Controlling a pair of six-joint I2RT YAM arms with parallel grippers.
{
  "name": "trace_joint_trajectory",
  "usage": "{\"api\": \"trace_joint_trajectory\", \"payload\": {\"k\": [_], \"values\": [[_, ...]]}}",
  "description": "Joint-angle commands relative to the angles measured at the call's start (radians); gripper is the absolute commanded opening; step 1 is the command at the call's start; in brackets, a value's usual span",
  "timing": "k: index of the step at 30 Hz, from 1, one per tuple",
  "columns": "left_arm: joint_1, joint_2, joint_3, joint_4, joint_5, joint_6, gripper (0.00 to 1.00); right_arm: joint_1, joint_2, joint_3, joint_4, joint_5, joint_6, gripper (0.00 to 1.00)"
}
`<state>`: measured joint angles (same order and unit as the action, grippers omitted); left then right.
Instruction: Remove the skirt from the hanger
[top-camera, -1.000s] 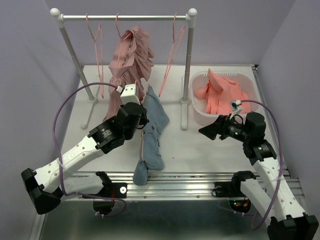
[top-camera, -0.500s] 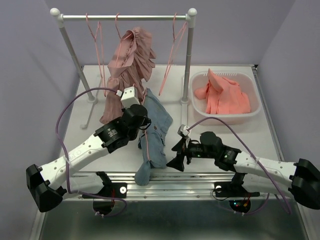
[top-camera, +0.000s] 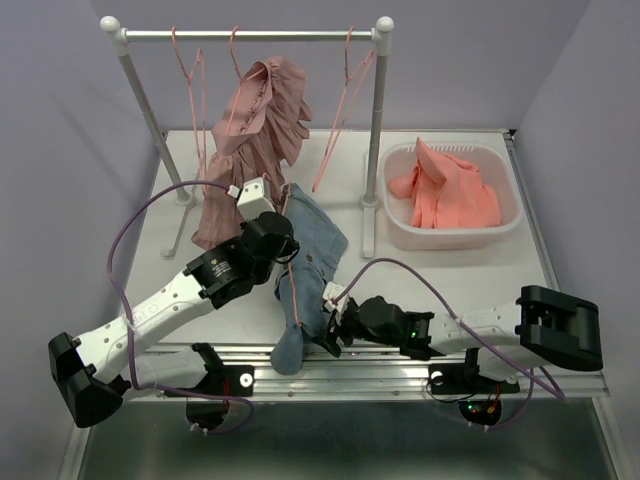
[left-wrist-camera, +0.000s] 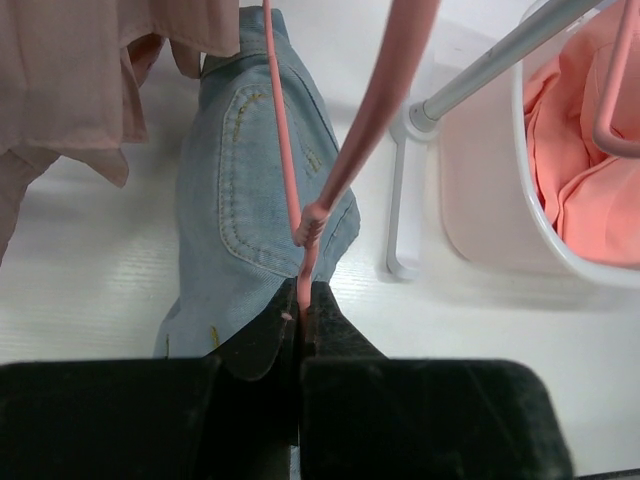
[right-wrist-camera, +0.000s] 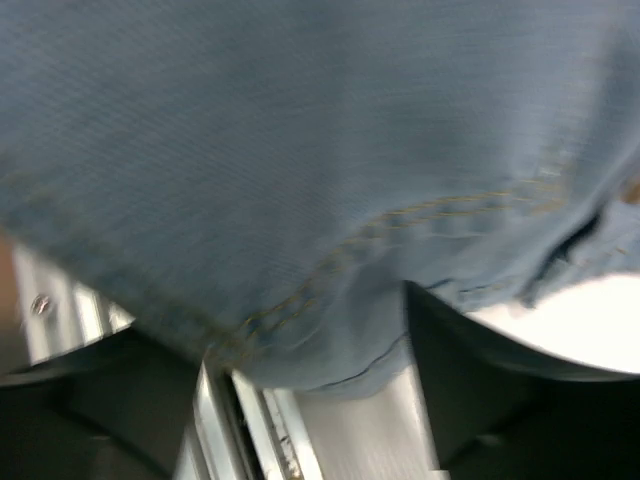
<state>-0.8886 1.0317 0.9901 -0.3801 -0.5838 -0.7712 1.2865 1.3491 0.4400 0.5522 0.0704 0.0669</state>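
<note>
The dusty-pink ruffled skirt (top-camera: 255, 130) hangs from the rail at the back; its edge shows top left in the left wrist view (left-wrist-camera: 60, 80). My left gripper (top-camera: 285, 250) is shut on the thin pink hanger (left-wrist-camera: 283, 150), jaws pinched on its wire (left-wrist-camera: 302, 300). A blue denim garment (top-camera: 310, 270) hangs on that hanger and trails over the table's front edge; it also shows in the left wrist view (left-wrist-camera: 240, 200). My right gripper (top-camera: 325, 340) is open at the denim's lower end, and the blurred cloth (right-wrist-camera: 300, 180) fills the gap between its fingers (right-wrist-camera: 500, 380).
The white clothes rack (top-camera: 250, 35) spans the back, with empty pink hangers (top-camera: 345, 100) on it. A white basket (top-camera: 400, 230) at the right holds a coral-orange garment (top-camera: 450, 195). The metal front rail (top-camera: 400, 365) runs under my right arm.
My right arm has swung from beside the basket, left and low across the table front, to the denim's lower end. My left gripper has shifted slightly, still holding the hanger.
</note>
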Motion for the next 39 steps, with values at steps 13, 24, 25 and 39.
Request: {"api": "trace_joint_trajectory", "payload": {"k": [13, 24, 25, 39], "values": [[-0.003, -0.067, -0.140, -0.105, -0.031, -0.074, 0.00, 0.014, -0.330, 0.193, -0.302, 0.830, 0.158, 0.01], [-0.003, -0.130, -0.225, -0.135, -0.022, -0.099, 0.00, 0.014, -0.521, 0.514, -0.449, 1.141, 0.008, 0.01], [-0.003, -0.137, -0.228, -0.135, -0.022, -0.099, 0.00, 0.014, -0.509, 0.548, -0.449, 1.186, -0.031, 0.01], [-0.004, -0.190, -0.269, -0.117, 0.015, -0.103, 0.00, -0.335, -0.153, 1.087, -0.448, 1.192, -0.426, 0.01]]}}
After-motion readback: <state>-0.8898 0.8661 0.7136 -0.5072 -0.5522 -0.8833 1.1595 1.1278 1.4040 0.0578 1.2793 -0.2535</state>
